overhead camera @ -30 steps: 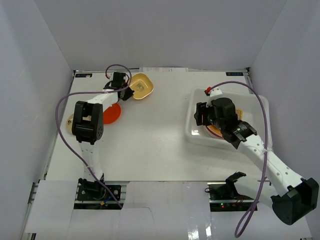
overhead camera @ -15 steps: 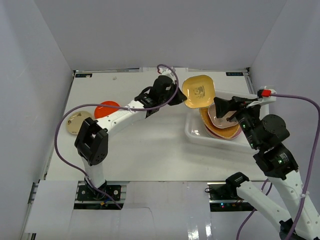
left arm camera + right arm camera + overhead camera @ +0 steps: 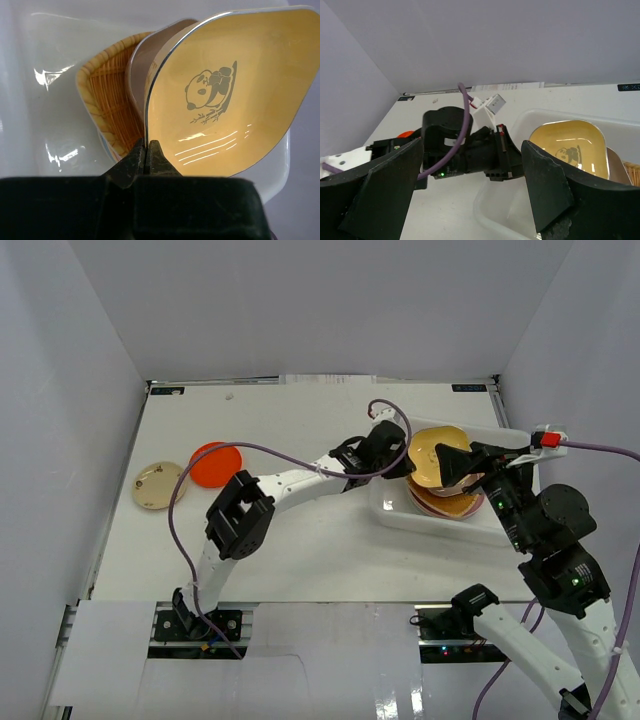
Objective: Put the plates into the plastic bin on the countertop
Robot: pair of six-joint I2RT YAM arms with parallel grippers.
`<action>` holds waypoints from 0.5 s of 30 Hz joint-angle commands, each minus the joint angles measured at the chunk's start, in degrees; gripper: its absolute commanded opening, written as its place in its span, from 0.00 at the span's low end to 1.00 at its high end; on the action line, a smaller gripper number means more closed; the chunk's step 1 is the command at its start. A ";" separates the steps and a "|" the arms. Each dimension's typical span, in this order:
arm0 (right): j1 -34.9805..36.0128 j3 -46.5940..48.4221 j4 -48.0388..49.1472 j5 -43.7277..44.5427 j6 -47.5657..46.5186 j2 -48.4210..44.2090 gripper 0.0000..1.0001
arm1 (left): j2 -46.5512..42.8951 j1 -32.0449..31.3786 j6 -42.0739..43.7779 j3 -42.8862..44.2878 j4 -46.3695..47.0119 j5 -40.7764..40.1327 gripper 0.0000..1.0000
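Observation:
My left gripper [image 3: 404,458] is shut on the rim of the rounded-square yellow plate [image 3: 430,450] with a panda print and holds it tilted over the plastic bin [image 3: 385,508]. In the left wrist view the jaws [image 3: 146,151] pinch the plate's [image 3: 230,95] edge, above a woven tan plate [image 3: 112,107] and a brown plate [image 3: 141,55] stacked in the bin [image 3: 25,100]. My right gripper [image 3: 460,470] is open and empty, raised over the bin, facing the left gripper [image 3: 470,150]. An orange-red plate [image 3: 216,464] and a tan plate [image 3: 158,485] lie on the countertop [image 3: 300,540] at left.
White walls enclose the countertop on three sides. The left arm stretches across the middle of the table, its purple cable [image 3: 280,448] looping above it. The right arm's cable [image 3: 600,448] runs off to the right.
My left gripper carried the yellow plate from the far left across to above the bin. My right gripper rose out of the bin and drew back to the right.

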 commanded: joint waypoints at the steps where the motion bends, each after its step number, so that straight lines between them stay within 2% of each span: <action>1: 0.04 1.21 -0.42 -0.79 0.81 -1.42 0.84 | 1.08 -1.19 -3.00 6.07 -1.27 -2.78 0.00; 5: 0.13 1.47 -1.13 -0.70 0.72 -2.30 0.84 | 4.34 -2.95 -3.88 10.29 -2.86 -4.19 0.00; 8: 0.13 1.91 -1.74 -1.22 0.37 -2.22 0.85 | 5.66 -3.48 -4.06 11.70 -2.86 -3.75 0.30; 9: 0.04 1.91 -1.83 -1.57 0.37 -2.22 0.85 | 5.58 -3.57 -3.88 11.88 -2.69 -3.92 0.52; 12: 0.13 1.73 -1.83 -2.45 0.28 -2.22 0.85 | 4.44 -3.40 -2.22 12.41 -2.25 -5.06 0.80; 15: 0.04 1.65 -1.66 -3.86 0.19 -2.13 0.85 | 1.80 -2.26 -0.90 11.80 -2.24 -6.91 0.84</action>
